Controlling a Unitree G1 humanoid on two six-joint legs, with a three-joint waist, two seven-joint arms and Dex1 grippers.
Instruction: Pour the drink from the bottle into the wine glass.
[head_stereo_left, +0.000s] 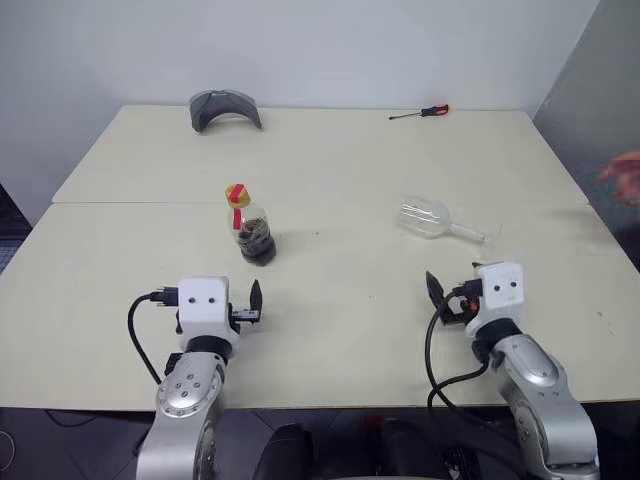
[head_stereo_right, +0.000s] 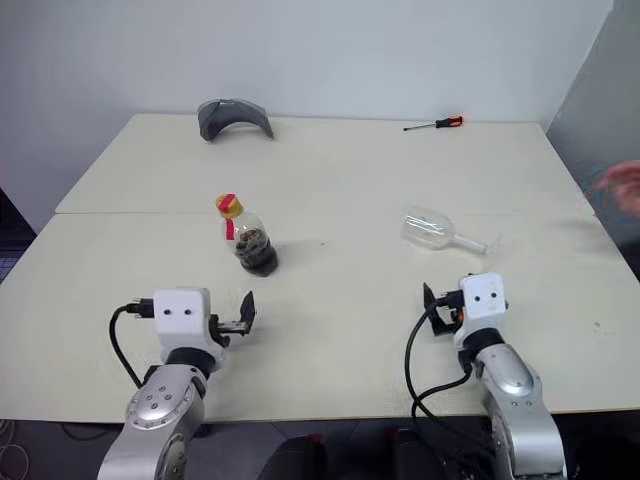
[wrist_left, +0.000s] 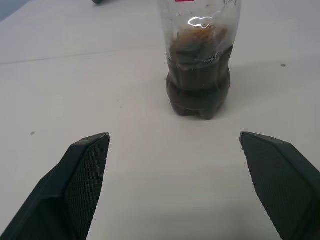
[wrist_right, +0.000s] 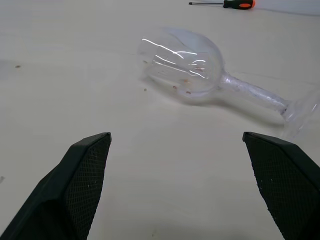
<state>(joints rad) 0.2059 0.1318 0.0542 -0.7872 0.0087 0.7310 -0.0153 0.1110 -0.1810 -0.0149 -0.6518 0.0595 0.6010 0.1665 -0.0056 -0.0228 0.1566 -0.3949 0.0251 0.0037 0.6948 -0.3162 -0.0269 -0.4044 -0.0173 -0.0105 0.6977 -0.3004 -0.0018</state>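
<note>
Bottle (head_stereo_left: 250, 228) upright at my 11 o'clock, yellow cap on, drink (wrist_left: 199, 87) filling lower half. Wine glass (head_stereo_left: 432, 219) on its side at 1 o'clock; must be stood up before pouring. My left gripper (wrist_left: 175, 185) wide, lined on bottle. My right gripper (wrist_right: 177, 185) wide, facing glass. Both empty, short of contact.

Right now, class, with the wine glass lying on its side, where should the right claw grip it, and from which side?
Grip the wine glass at its thin stem, coming from the near side where the open right claw waits. The bowl is wide and rounded; the stem lies crosswise and exposed, likely fitting between the fingers.
</note>
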